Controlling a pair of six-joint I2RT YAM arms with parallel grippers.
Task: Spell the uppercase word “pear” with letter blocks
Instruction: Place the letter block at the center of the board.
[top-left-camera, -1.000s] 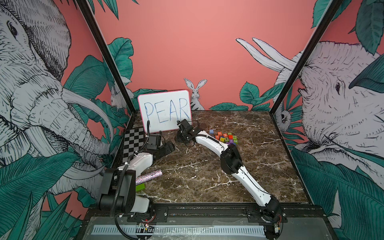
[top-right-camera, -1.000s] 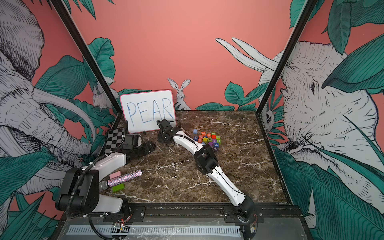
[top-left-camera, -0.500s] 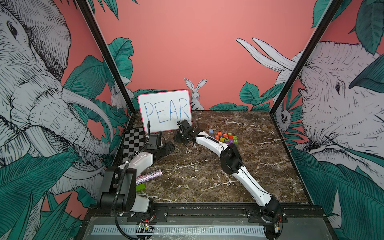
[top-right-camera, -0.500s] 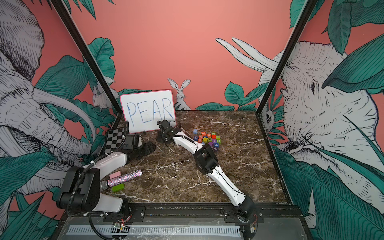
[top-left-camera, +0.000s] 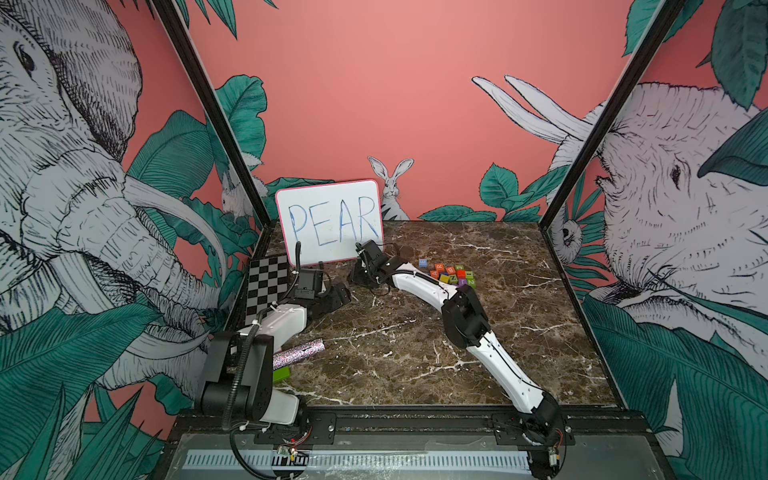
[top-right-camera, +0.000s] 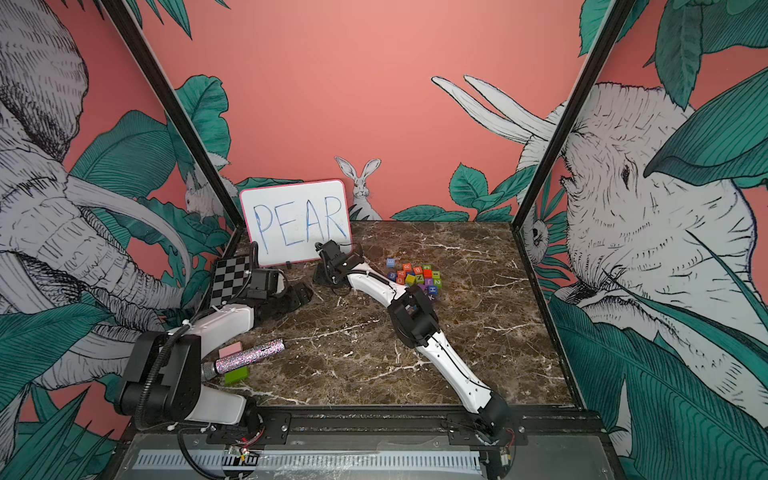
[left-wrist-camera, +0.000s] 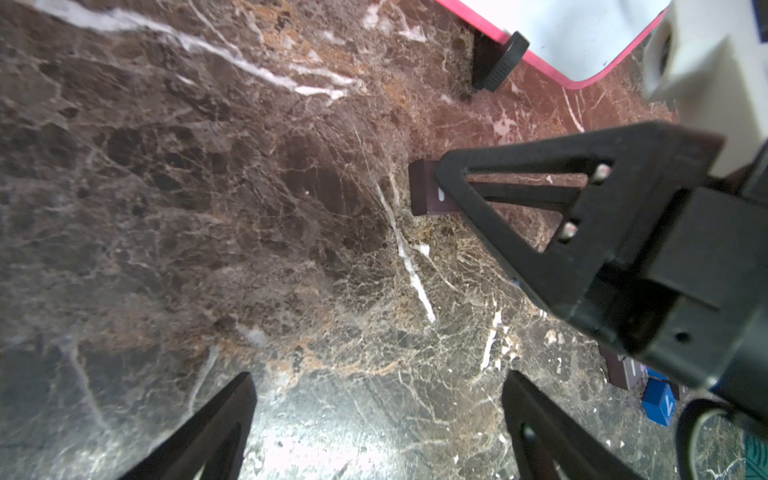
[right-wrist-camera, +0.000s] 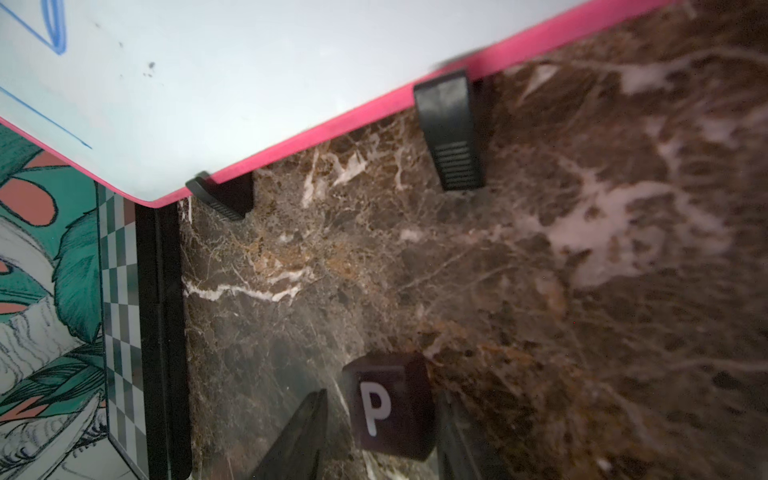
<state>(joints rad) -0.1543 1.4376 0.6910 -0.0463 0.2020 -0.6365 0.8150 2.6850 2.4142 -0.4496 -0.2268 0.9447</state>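
Right wrist view: fingers (right-wrist-camera: 300, 440) flank the dark-brown P block (right-wrist-camera: 390, 405).

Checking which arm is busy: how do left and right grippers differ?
The left gripper is wide open over bare table; the right gripper closely flanks the dark-brown P block. The left gripper sits nearer the checkerboard, the right gripper by the whiteboard. Both hang low.

**P block alone, rest still clustered**

Dark-brown P block (right-wrist-camera: 390, 405) sits flat on the marble table (right-wrist-camera: 540, 291), white P up, near the whiteboard (right-wrist-camera: 249, 83) lower edge, well apart from the others. The other letter blocks (top-left-camera: 451, 275) are bunched in a loose cluster in both top views. Blue E block (top-right-camera: 390, 262) lies just off the cluster's edge, nearest the whiteboard. The orange blocks (top-right-camera: 406, 267) lie just beside it, their letters too small to read.
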